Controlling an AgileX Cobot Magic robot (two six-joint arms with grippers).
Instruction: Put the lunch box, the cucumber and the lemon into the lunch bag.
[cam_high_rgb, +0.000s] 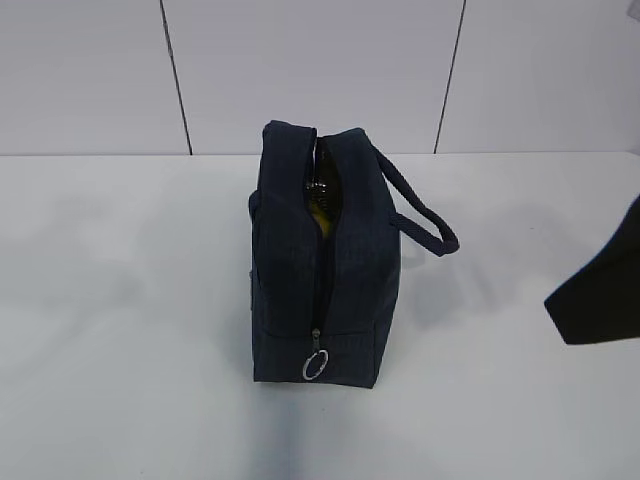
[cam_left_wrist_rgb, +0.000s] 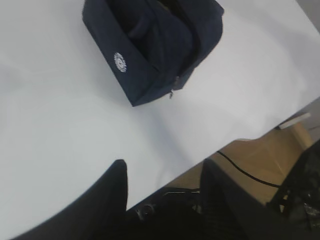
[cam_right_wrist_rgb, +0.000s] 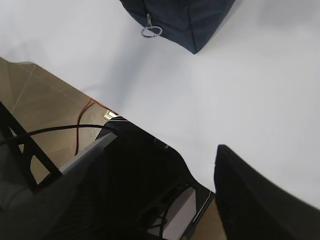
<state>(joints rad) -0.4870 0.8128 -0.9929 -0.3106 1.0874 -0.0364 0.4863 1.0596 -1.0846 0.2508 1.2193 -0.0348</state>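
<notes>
A navy lunch bag stands upright near the middle of a white table, its narrow zippered end facing the exterior camera and its long axis running away toward the back wall. The zipper is drawn down to a silver ring pull near the base, the top gapes, and a sliver of yellow, likely the lemon, shows inside; a loop handle droops to the right. The left gripper hangs over the table's near edge, well apart from the bag, fingers spread and empty. The right gripper likewise hovers at the table edge, jaws apart, the bag's ring-pull corner well ahead of it.
</notes>
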